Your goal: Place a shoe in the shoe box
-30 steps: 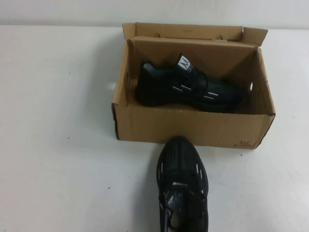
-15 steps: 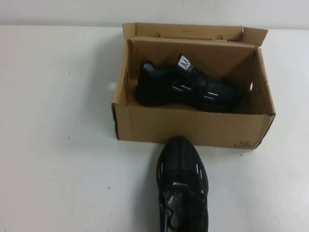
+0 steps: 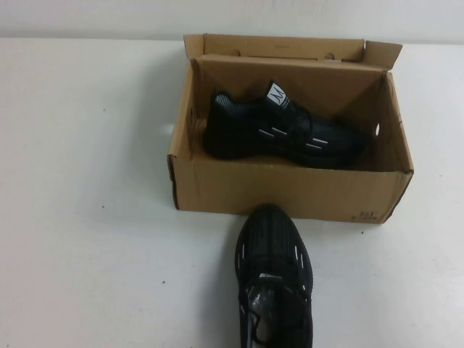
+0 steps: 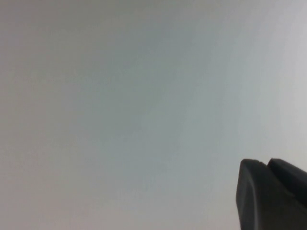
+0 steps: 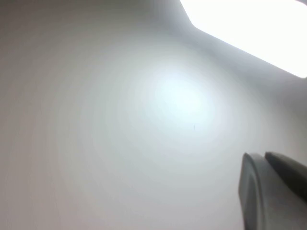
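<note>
The brown cardboard shoe box (image 3: pixel 290 196) stands open at the middle back of the white table, its flap lid folded back. One black mesh shoe (image 3: pixel 283 134) lies on its side inside the box, white tongue tag up. A second, identical shoe (image 3: pixel 274 279) stands on the table just in front of the box, toe touching or nearly touching the box's front wall. Neither arm shows in the high view. My left gripper (image 4: pixel 265 165) is shut, over a plain pale surface. My right gripper (image 5: pixel 261 157) is shut too, over a plain white surface.
The white table (image 3: pixel 87 217) stretches to both sides of the box. A bright panel (image 5: pixel 249 24) shows at one corner of the right wrist view.
</note>
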You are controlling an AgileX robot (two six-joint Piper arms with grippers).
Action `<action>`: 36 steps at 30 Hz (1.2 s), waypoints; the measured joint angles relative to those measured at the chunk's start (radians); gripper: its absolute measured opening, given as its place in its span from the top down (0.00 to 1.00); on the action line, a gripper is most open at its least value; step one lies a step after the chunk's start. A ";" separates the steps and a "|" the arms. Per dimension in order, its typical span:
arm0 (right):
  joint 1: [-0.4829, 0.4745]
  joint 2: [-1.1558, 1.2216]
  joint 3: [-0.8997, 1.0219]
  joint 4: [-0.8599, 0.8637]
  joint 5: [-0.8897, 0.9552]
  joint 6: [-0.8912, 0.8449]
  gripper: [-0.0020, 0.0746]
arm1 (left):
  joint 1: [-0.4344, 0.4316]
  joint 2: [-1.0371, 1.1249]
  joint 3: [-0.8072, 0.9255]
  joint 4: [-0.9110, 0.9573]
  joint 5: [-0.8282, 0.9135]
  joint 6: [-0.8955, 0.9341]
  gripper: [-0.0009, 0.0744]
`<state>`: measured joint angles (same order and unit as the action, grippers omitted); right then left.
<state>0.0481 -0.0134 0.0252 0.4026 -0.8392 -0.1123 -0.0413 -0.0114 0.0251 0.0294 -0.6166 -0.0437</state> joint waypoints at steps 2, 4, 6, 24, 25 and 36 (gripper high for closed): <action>0.000 -0.002 -0.002 -0.009 -0.049 0.017 0.99 | 0.000 0.000 0.000 0.000 -0.091 -0.025 0.99; 0.000 -0.002 -0.024 -0.043 -0.056 0.021 0.99 | 0.000 -0.001 0.000 -0.007 -0.159 -0.043 0.99; 0.000 -0.002 -0.075 -0.125 -0.035 0.023 0.99 | 0.000 -0.002 -0.006 -0.023 -0.185 -0.056 0.99; 0.000 0.073 -0.611 -0.463 0.657 0.284 0.99 | 0.000 0.081 -0.480 -0.052 0.205 -0.168 0.99; 0.000 0.089 -0.621 -0.463 0.693 0.294 0.99 | 0.000 0.099 -0.502 -0.052 0.262 -0.184 0.99; 0.000 0.235 -0.647 -0.446 1.229 0.356 0.99 | 0.000 0.262 -0.624 -0.052 0.868 -0.245 0.99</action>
<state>0.0481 0.2220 -0.6216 -0.0437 0.3898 0.2435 -0.0413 0.2507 -0.5985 -0.0230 0.2510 -0.2889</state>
